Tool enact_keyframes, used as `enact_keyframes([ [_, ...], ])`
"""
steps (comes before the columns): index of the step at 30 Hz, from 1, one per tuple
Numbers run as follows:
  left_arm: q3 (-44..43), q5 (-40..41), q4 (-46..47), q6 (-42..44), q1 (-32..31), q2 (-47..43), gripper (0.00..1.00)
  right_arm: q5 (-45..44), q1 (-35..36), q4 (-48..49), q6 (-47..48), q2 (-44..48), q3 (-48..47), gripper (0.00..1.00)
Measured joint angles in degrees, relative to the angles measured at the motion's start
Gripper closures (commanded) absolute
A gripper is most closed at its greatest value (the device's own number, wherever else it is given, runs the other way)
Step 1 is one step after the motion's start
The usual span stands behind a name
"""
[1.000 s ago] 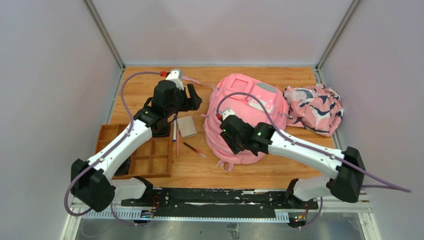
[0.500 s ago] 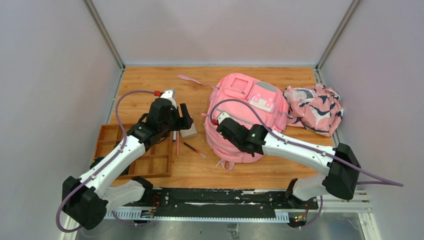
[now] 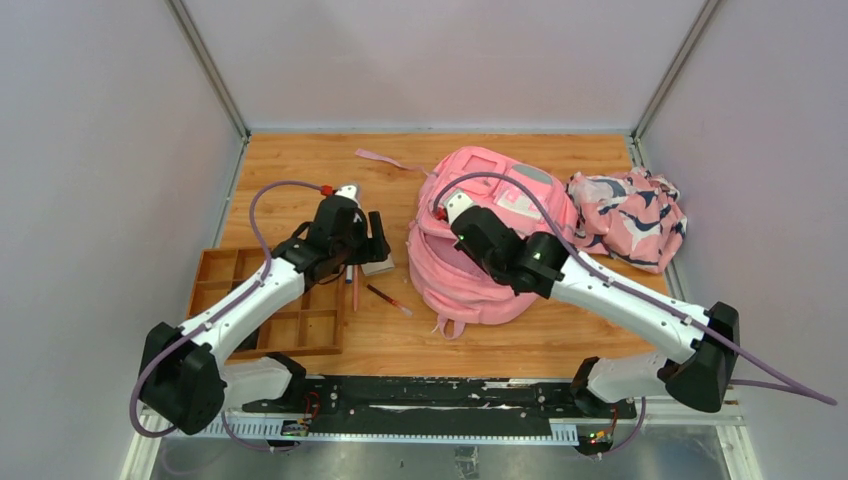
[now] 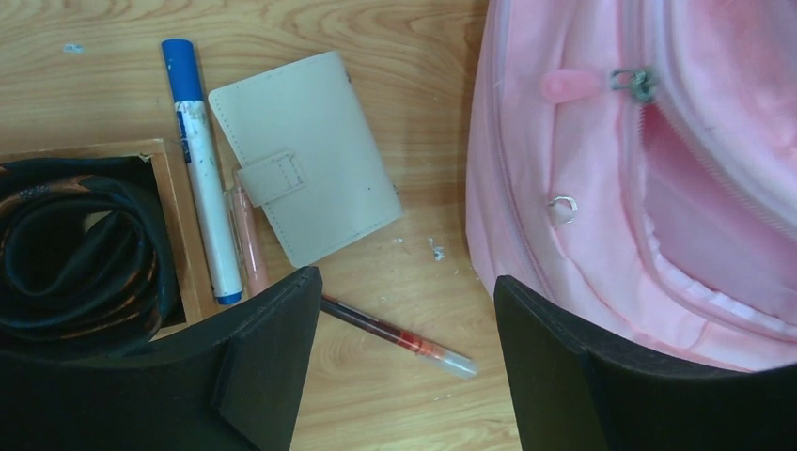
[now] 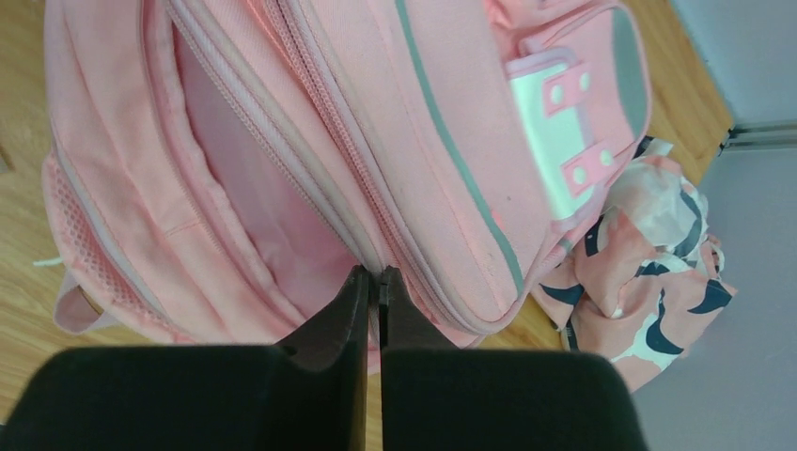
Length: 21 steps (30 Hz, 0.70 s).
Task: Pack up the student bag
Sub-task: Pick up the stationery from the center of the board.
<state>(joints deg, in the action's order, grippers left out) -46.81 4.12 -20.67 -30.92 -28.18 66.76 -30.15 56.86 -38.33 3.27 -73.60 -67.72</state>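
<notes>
The student bag lies on the counter to my right of centre, between the loose stationery and a crumpled patterned cloth. My right fingers are pressed together at the zippered lip of its main compartment, and I judge they are pinching that edge to hold the mouth open. My left fingers are spread wide and carry nothing, hanging over the stationery just beside the bag.

I'd put the task at an early stage. The compartment is unzipped and gaping, but nothing I can see has gone in. A beige notebook, a blue-capped marker, a pale pink pen and a red pen all lie on the counter, and a wooden tray holds a coiled black strap. Each has yet to be picked up and dropped in, then the zip closed.

My left wrist view alone shows the marker, the strap and the zip puller clearly. The overhead view hides most of the notebook under my arm. My right wrist view looks down into the pink lining, and the part I can see holds no items. Only the overhead view shows both arms and the whole layout.
</notes>
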Motion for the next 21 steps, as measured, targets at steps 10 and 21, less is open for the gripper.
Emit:
enact_keyframes([
  [10, 2.32, 3.74, 1.68, -1.68, 0.0, 0.66, 0.23, 3.41, -7.23, 0.72, 0.7, -0.57, -7.85, 1.0],
  [21, 3.76, 14.56, 2.51, -5.27, -4.52, 3.78, 0.18, 6.23, -7.78, 1.14, 0.2, -1.97, -8.17, 1.0],
])
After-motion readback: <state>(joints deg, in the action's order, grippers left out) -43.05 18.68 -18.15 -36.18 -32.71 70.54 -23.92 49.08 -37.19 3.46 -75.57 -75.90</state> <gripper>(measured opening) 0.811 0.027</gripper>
